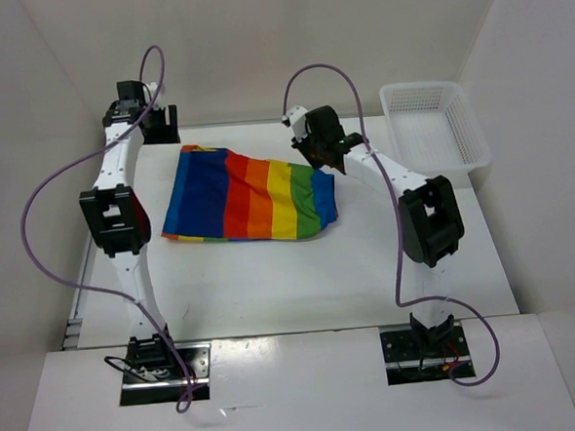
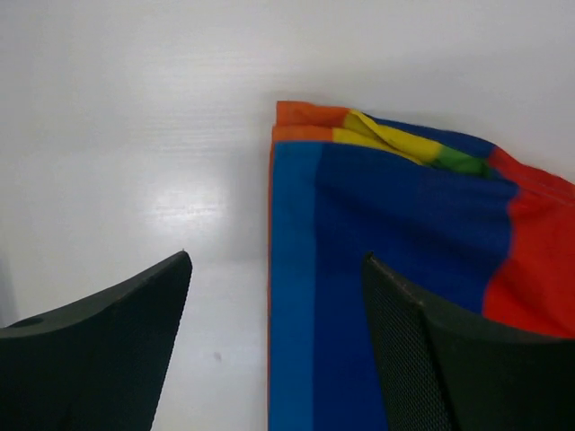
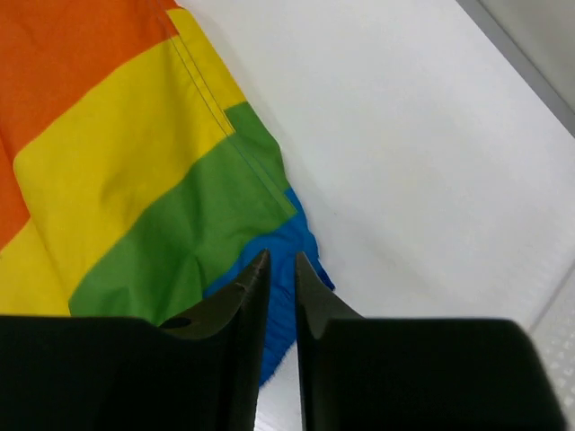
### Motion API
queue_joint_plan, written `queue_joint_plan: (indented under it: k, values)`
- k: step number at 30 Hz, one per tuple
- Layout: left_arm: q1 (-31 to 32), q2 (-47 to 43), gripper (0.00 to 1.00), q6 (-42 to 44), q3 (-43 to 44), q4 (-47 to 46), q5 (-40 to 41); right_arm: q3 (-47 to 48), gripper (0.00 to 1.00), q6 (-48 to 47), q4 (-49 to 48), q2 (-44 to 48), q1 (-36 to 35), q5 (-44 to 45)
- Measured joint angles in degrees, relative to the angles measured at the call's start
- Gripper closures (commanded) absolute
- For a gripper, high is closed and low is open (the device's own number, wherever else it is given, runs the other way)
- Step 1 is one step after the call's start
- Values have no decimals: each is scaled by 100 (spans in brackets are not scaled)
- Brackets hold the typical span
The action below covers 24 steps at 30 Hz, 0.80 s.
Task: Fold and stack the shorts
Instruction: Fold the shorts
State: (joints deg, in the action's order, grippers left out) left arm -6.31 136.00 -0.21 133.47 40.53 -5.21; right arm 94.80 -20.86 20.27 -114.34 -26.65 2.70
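Top view: the shorts (image 1: 252, 193) lay folded flat near the middle of the white table (image 1: 272, 285), between my two arms. Stripes ran navy and blue on the left, then red, orange, yellow, green and blue on the right.

The left gripper (image 1: 163, 123) sat at the far left of the table, just beside the blue corner of the cloth. On the left wrist camera, that gripper (image 2: 276, 260) had its fingers (image 2: 108, 359) spread wide with nothing between them. One finger was over bare table and the other over the blue stripe of the shorts (image 2: 386, 233). The orange waistband edge and a yellow-green fold showed at the far corner of the cloth. The fingers didn't touch it.

The right gripper (image 1: 328, 152) was at the far right corner of the shorts, over the blue end. On the right wrist camera, that gripper (image 3: 282, 258) had its fingers (image 3: 243, 305) drawn in to a thin slit. I saw no cloth pinched in the slit. Its tips pointed at the blue hem where it peeked out under the green stripe of the shorts (image 3: 135, 162).

A white mesh basket (image 1: 433, 123) stood at the far right, well apart from the shorts.
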Motion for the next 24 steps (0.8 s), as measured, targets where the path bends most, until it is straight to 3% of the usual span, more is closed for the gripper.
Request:
queue_joint_plan:
  k: [6, 9, 13, 19, 24]
  values:
    - [448, -2380, 28, -11, -2579, -299, -92, -455, 81, -44, 103, 302, 293, -605]
    - [907, -2732, 28, 0, -3748, -472, -160, -374, 83, -17, 155, -44, 374, -894]
    - [1246, -2465, 28, 2, -5106, -538, -151, 15, 88, -48, 197, -807, 411, -1097]
    - [1226, -2339, 28, -13, -5622, -898, 376, 195, 94, -9, 177, -1344, 417, -977]
    - [1244, -2444, 29, -28, -5840, -1154, 573, 511, 95, 282, -173, -1655, 413, -22]
